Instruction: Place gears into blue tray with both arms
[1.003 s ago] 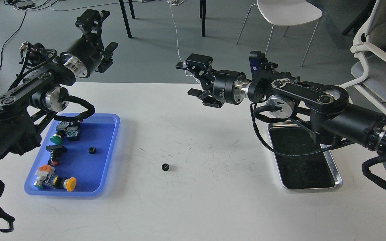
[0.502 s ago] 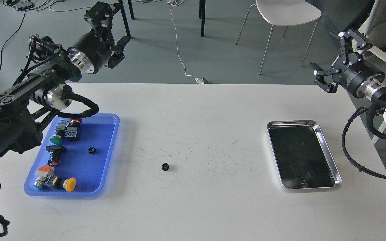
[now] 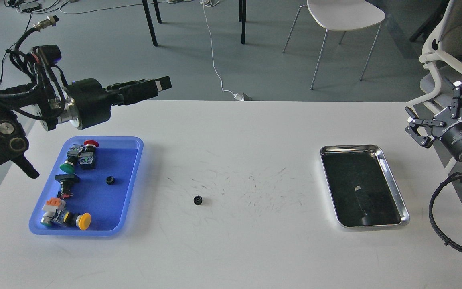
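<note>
One small black gear (image 3: pixel 198 200) lies on the white table, a little left of centre. A second gear (image 3: pixel 110 180) rests inside the blue tray (image 3: pixel 123 161) at the left. My left gripper (image 3: pixel 153 86) hovers above the table's far left edge, behind the tray, pointing right. I see it side-on, so its fingers overlap and no gap can be made out. My right gripper (image 3: pixel 436 111) hangs off the table's right edge with its fingers spread wide and nothing between them. Both grippers are far from the loose gear.
Several coloured push-button switches (image 3: pixel 76 157) lie along the blue tray's left side. A shiny steel tray (image 3: pixel 404 202) with a dark inside sits at the right. Chairs (image 3: pixel 345 16) stand on the floor behind the table.
My right arm swung off the table's middle to its right edge. My left gripper moved level and turned to point right. Neither gear moved.
</note>
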Robot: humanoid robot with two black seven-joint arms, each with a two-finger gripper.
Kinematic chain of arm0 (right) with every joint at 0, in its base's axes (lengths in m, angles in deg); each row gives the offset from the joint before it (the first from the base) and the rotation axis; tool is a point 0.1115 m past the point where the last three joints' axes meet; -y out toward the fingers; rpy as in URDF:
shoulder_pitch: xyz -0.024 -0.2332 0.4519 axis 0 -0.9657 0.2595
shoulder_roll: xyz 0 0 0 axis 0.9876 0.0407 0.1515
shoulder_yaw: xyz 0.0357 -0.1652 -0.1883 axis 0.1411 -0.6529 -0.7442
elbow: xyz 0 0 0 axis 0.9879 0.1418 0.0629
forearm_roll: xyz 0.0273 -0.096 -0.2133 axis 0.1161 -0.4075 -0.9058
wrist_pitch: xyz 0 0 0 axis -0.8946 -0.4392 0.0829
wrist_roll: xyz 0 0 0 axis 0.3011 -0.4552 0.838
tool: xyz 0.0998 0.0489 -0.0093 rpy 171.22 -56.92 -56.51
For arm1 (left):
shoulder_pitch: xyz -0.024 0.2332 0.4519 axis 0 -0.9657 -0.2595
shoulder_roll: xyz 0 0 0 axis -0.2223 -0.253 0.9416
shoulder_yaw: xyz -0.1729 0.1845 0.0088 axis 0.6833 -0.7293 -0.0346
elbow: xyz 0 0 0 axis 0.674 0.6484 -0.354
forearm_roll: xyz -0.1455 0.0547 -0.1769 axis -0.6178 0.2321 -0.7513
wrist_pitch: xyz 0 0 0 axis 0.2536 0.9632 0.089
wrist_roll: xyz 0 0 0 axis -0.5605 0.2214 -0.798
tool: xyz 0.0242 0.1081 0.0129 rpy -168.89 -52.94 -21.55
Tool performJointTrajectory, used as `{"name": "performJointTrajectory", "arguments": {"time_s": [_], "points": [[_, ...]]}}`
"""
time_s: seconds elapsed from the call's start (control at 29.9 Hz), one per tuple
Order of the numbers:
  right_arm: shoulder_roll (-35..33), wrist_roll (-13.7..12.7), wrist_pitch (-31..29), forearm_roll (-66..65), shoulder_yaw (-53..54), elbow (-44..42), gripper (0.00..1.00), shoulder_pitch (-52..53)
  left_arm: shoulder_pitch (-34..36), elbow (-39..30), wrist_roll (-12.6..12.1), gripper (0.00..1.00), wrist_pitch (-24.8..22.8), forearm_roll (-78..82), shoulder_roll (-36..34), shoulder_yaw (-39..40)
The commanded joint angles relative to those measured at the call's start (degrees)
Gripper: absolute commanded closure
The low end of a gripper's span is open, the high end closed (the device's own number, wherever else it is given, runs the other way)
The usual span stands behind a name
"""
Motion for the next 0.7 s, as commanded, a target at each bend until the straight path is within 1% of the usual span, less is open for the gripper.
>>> {"name": "performJointTrajectory", "arguments": {"time_s": [0.0, 0.07, 0.2, 0.3, 0.43, 0.5, 0.67], "points": [[0.11, 0.10, -0.37, 2.04, 0.07, 0.49, 0.03, -0.17, -0.95, -3.67, -0.21, 0.02, -0.31, 4.84, -2.81, -1.30], [0.19, 0.10, -0.55, 2.04, -0.01, 0.58, 0.03, -0.26, -0.96, -4.64, -0.82, 0.02, -0.66, 5.19, -2.82, -3.14], [0.20, 0.10, -0.72, 2.04, -0.63, 0.84, 0.03, -0.35, -0.78, -6.41, -3.80, 0.02, -0.84, 11.49, -1.68, -5.61], [0.20, 0.10, -0.73, 1.77, -0.80, 0.93, 0.03, -0.35, -0.87, -6.23, -3.90, 0.02, -0.93, 21.59, 0.52, -6.93], [-0.07, -0.25, -0.90, 1.51, -1.86, 0.75, 0.03, -0.52, -1.04, -5.88, -3.11, 0.02, -0.66, 34.88, 7.01, -7.64], [-0.07, -0.25, -0.90, 1.33, -2.21, 0.66, 0.03, -0.52, -1.13, -5.97, -3.28, 0.02, -0.75, 36.91, 9.22, -8.16], [0.11, -0.25, -0.73, 1.16, -2.47, 0.66, 0.03, -0.52, -1.13, -4.83, -4.77, 0.03, -0.84, 39.37, 12.21, -11.85]]}}
